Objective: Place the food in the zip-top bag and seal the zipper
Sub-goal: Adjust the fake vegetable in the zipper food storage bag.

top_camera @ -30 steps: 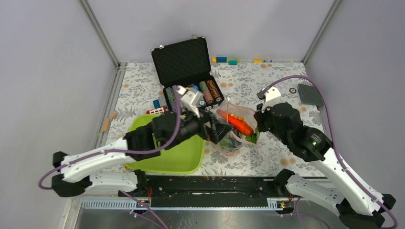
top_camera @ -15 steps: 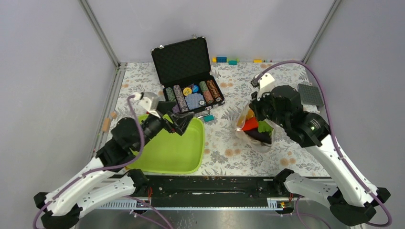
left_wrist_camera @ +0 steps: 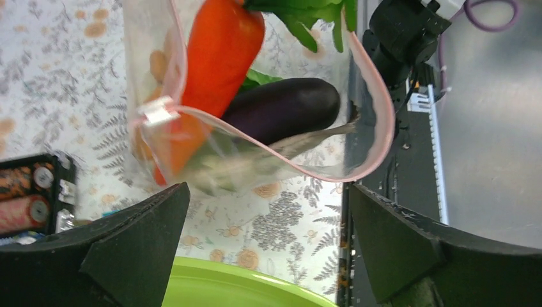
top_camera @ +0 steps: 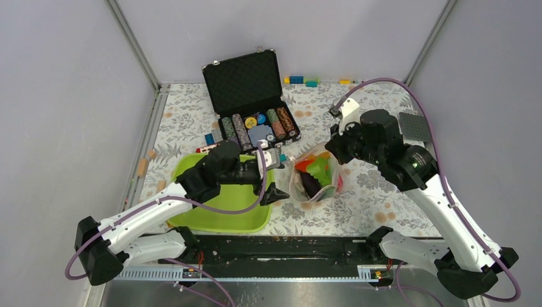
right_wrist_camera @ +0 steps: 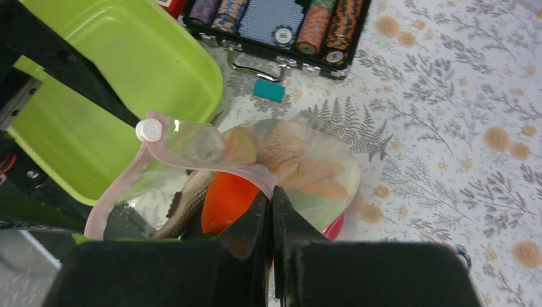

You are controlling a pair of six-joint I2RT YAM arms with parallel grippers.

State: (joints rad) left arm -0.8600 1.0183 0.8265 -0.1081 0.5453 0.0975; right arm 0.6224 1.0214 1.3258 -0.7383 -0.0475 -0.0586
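From above, the right hand (top_camera: 335, 150) is pinching the zip-top bag (top_camera: 305, 189), food (top_camera: 319, 168) inside, over the tabletop (top_camera: 367, 201). Left wrist: the left hand (left_wrist_camera: 268, 192) is gaping wide before the unsealed zipper (left_wrist_camera: 378, 109). Right wrist: the pinch is looking thin and could slip, spilling food.

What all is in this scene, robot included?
zip-top bag: one, clear, right of tray, mouth open
carrot: one, orange, in bag
eggplant: one, purple, in bag
lettuce: one, green, in bag
fish: one, grey, in bag
tray: one, lime green, near left
case: one, black, open, behind tray
poker chips: several stacks, mixed colours, in case
small blocks: a few, blue, teal, yellow, back wall
flat plate: one, grey, far right
left gripper: one, black, open, facing bag's mouth
right gripper: one, black, shut on bag's rim
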